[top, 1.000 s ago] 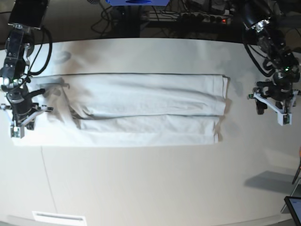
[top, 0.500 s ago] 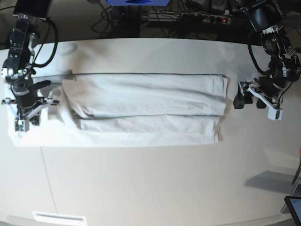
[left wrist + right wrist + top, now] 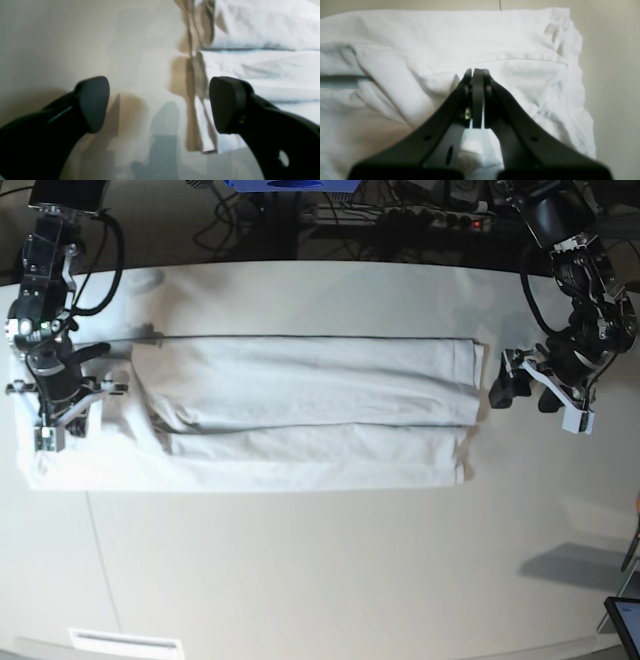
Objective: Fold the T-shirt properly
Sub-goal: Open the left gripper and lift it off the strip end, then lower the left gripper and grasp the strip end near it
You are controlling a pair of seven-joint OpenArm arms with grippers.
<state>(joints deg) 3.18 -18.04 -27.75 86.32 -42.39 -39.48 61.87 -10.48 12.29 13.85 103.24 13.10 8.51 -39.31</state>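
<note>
The white T-shirt (image 3: 310, 410) lies folded lengthwise into a long band across the white table (image 3: 320, 570). My right gripper (image 3: 62, 392) is over the band's left end in the base view. In the right wrist view its jaws (image 3: 477, 75) are shut, and a ridge of T-shirt (image 3: 520, 82) cloth runs up to their tip. My left gripper (image 3: 522, 395) hovers open at the band's right end. In the left wrist view one of the left gripper's (image 3: 160, 105) fingers (image 3: 227, 102) is over the T-shirt's (image 3: 262, 62) edge and the other is over bare table.
Cables and equipment (image 3: 400, 215) crowd the dark strip behind the table's far edge. A dark device (image 3: 625, 620) pokes in at the front right corner. A white label strip (image 3: 125, 642) lies near the front left edge.
My left gripper has opened wide and moved in toward the shirt's right end. My right gripper has shifted slightly toward the table's far side, staying shut, and the cloth near it has stayed as it was.
</note>
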